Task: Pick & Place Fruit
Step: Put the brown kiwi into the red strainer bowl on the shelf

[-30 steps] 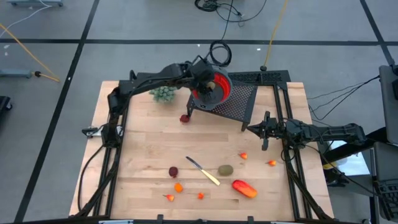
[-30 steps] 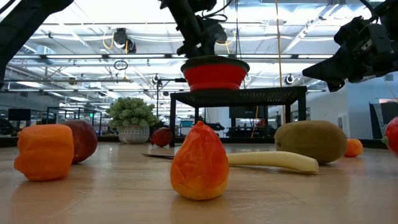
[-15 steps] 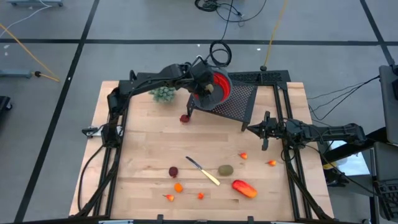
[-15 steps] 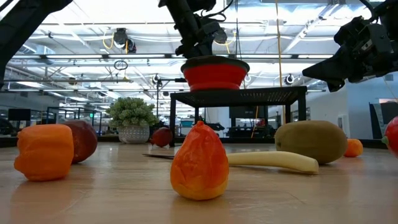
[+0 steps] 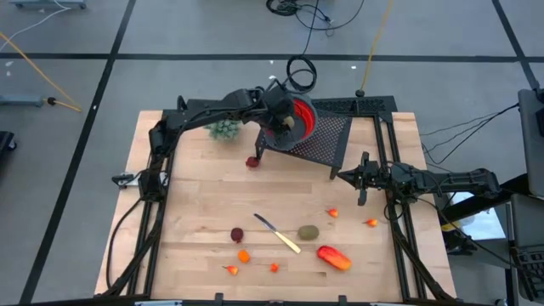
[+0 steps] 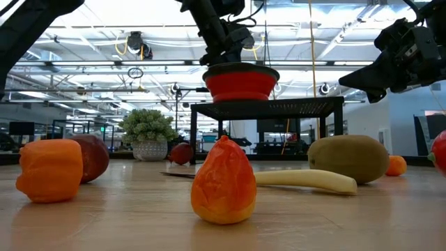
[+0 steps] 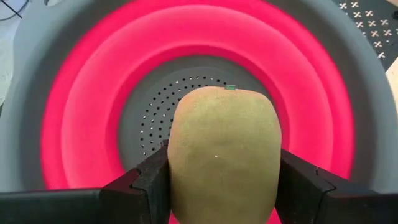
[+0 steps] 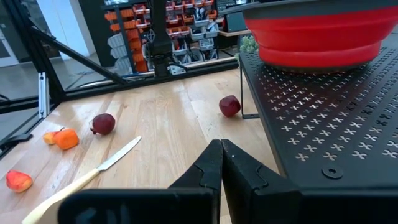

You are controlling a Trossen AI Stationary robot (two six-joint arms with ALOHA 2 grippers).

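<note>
A brown kiwi (image 7: 224, 149) sits between the fingers of my left gripper (image 7: 224, 186), which hangs over the round red bowl (image 7: 81, 93) with the grey rim. The bowl (image 5: 308, 113) stands on a black perforated stand (image 5: 327, 140) at the table's far side, with my left gripper (image 5: 285, 119) above it. A second kiwi (image 5: 308, 231), two dark red round fruits (image 5: 237, 235) (image 5: 252, 161), a long orange-red fruit (image 5: 334, 257) and small orange bits (image 5: 244, 255) lie on the table. My right gripper (image 8: 219, 149) waits shut at the table's right side. My left gripper pinches the kiwi by its two opposite sides (image 7: 180, 180) between its two fingers (image 7: 152, 180). The fingers slant downward from above. The kiwi's free end (image 7: 227, 99) sticks out past the fingertips. It hangs clear over the bowl's perforated grey bottom (image 7: 155, 112).
A knife with a pale handle (image 5: 278, 234) lies between the dark red fruit and the kiwi on the table. A small green plant (image 5: 223, 127) stands at the far left of the stand. Bare wood lies in the table's middle.
</note>
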